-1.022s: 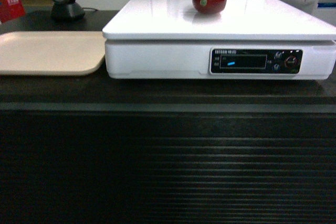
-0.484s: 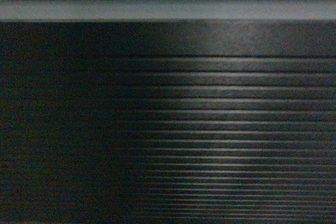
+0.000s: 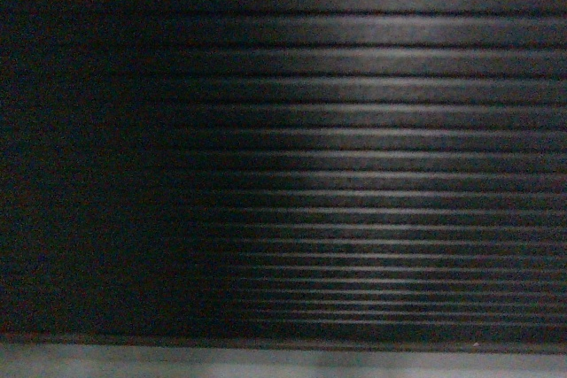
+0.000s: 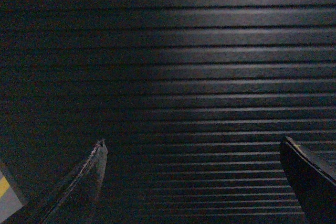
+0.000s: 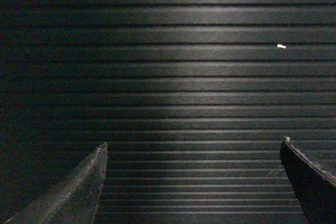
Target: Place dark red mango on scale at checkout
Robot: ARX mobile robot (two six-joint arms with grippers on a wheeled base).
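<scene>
Staring at nothing but the checkout's point(image 3: 354, 130) ribbed front, both the left gripper point(image 4: 191, 182) and right gripper point(image 5: 191, 182) hang wide open and empty, probably parked; mango and scale out of view

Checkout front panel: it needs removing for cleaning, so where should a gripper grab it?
Probably the lower edge, coming from below: the checkout front panel is flat with only shallow horizontal ribs, and no handle or lip shows to close on.
</scene>
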